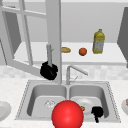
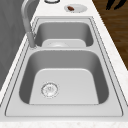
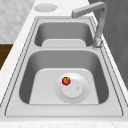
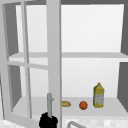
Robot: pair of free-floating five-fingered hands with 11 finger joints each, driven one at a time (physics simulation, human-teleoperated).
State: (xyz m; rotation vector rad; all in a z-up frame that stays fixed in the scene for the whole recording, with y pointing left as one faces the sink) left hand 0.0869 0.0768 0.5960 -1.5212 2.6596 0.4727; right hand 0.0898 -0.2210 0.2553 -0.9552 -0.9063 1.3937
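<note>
Your left hand (image 1: 49,70) is curled round the grey vertical handle (image 1: 49,55) of the open glass-paned cabinet door (image 1: 53,37), holding it swung wide. Your right hand (image 1: 97,111) hangs curled, holding nothing, in front of the counter, just right of the small red tomato (image 1: 82,108).

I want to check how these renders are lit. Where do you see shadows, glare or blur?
Front view: soft even light, no glare; the left hand on the cabinet door handle is flat black. Right side view: the sink walls shade gently, and the tomato casts almost no shadow on the plate. Upper view: the shelf looks washed out.
</note>
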